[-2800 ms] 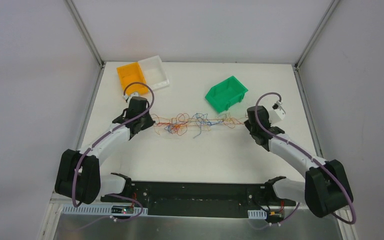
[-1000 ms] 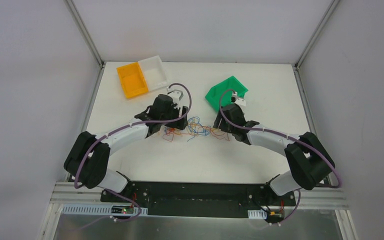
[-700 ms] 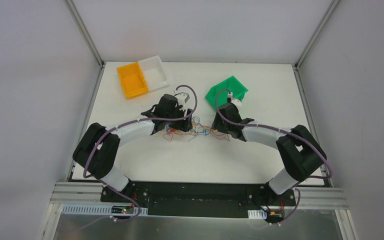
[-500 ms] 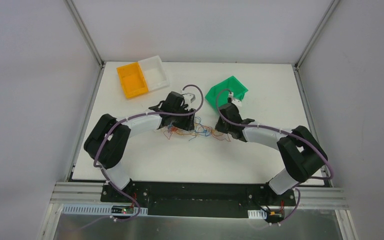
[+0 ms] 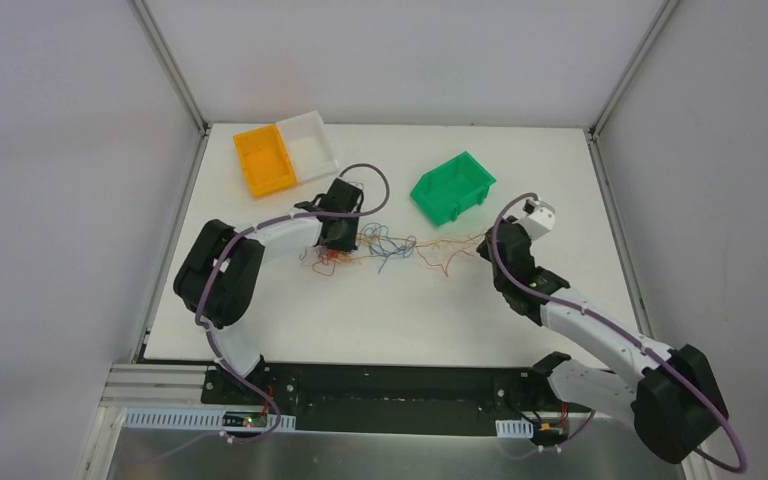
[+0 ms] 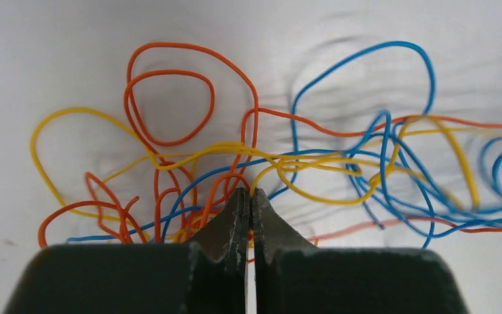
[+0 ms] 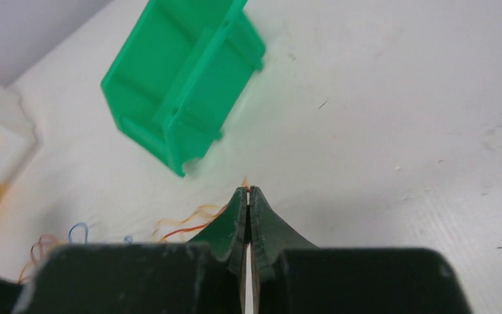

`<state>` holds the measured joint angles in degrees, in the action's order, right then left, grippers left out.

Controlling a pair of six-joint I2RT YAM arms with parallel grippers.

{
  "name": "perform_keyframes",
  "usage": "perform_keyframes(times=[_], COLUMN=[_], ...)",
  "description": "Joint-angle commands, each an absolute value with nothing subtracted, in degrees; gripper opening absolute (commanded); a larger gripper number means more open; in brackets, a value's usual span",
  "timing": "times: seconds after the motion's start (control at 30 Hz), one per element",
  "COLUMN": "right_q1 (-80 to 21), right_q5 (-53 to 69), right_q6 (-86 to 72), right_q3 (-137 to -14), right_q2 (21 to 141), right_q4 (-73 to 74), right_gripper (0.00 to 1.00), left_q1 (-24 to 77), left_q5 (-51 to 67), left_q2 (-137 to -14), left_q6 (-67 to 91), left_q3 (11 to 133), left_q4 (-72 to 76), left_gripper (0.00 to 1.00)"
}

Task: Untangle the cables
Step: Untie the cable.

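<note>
Well apart, elbows bent, left tool (image 6: 249, 196) and right tool (image 7: 249, 191) each pinch the cables (image 5: 385, 245).

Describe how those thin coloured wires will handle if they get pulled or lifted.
Probably floppy: the cables lie in loose curls and loops on the table. Likely very light, being so thin, so they should drag easily. The strands loop through one another, so pulling one at the left claw would probably tug its neighbours along.
</note>
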<state>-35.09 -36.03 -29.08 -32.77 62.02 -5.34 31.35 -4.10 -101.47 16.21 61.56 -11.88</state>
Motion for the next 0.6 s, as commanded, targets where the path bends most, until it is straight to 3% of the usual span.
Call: perform_keyframes(times=[0.0, 0.17, 0.3, 0.57], right_q1=[-33.11, -31.73, -28.2, -25.11], right_q5=[-48.26, -58.01, -58.98, -58.43], right_q6=[-30.19, -30.21, -28.54, -22.3], right_q3=[-28.98, -24.91, -26.37, -39.63], right_q2=[54.25, 41.2, 33.73, 34.93], right_q4=[-6.85, -5.48, -0.8, 8.74], right_gripper=[0.0, 0.0, 0.0, 0.0], left_q1=[24.05, 21.98, 21.91, 21.88], left_q5=[-7.75, -12.67, -14.1, -14.34], left_q2=[-97.13, -93.77, -90.84, -90.21], left_q6=[21.84, 24.14, 24.34, 24.17], left_q3=[58.7, 56.39, 55.04, 54.85], left_q4=[-14.93, -15.03, -15.03, -15.03], left_gripper=[0.0, 0.0, 0.0, 0.0])
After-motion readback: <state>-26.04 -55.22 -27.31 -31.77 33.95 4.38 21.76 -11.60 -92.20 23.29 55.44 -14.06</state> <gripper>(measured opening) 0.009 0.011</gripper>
